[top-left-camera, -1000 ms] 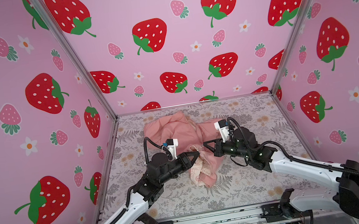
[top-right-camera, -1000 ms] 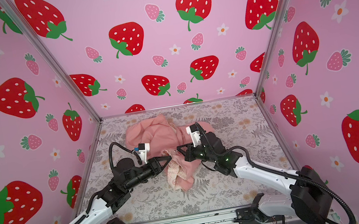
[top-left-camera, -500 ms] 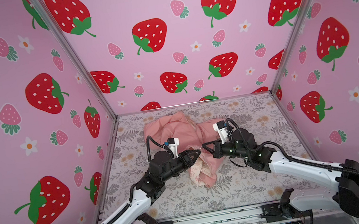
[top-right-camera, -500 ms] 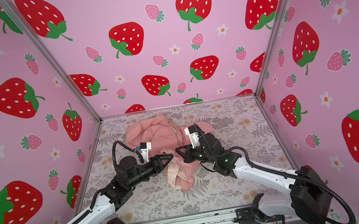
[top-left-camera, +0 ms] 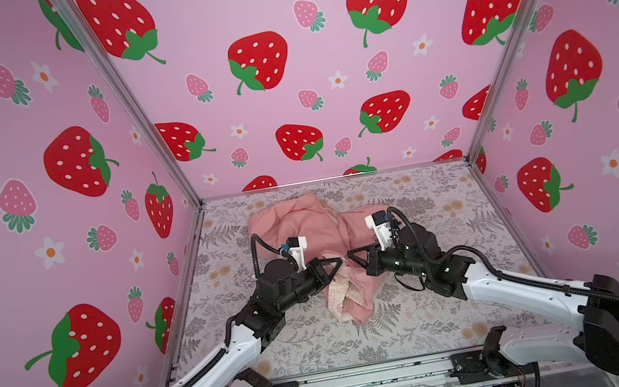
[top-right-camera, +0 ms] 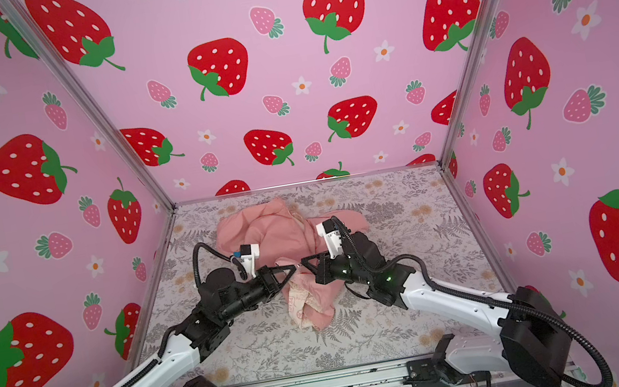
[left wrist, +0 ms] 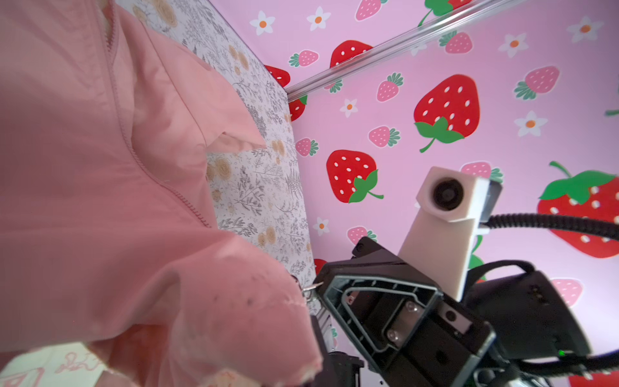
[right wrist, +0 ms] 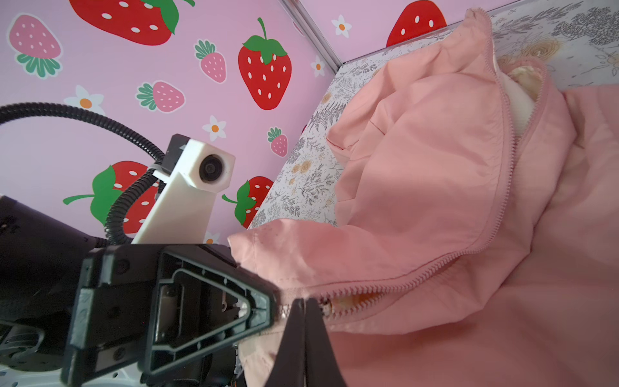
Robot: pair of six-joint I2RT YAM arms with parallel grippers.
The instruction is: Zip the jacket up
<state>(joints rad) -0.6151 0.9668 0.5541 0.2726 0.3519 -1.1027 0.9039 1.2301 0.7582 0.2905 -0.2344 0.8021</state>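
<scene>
The salmon-pink jacket (top-left-camera: 304, 225) (top-right-camera: 271, 226) lies crumpled mid-table, cream printed lining showing at its near end. My two grippers meet tip to tip over that end. The right gripper (top-left-camera: 350, 256) (right wrist: 304, 310) is shut, pinching the small metal zip pull (left wrist: 310, 288) at the slider (right wrist: 324, 306). Beyond the slider the zip teeth (right wrist: 502, 167) run apart. My left gripper (top-left-camera: 336, 262) (right wrist: 272, 301) is shut on the jacket's bottom edge just beside the slider. In the left wrist view cloth drapes over its jaws and hides them.
A floral cloth (top-left-camera: 430, 226) covers the table. Pink strawberry walls (top-left-camera: 281, 81) close in the back and both sides. A metal rail (top-left-camera: 370, 378) runs along the front edge between the arm bases.
The left gripper stayed beside the right gripper's tip with its jaws on the jacket's edge. The right gripper moved slightly left, still shut.
</scene>
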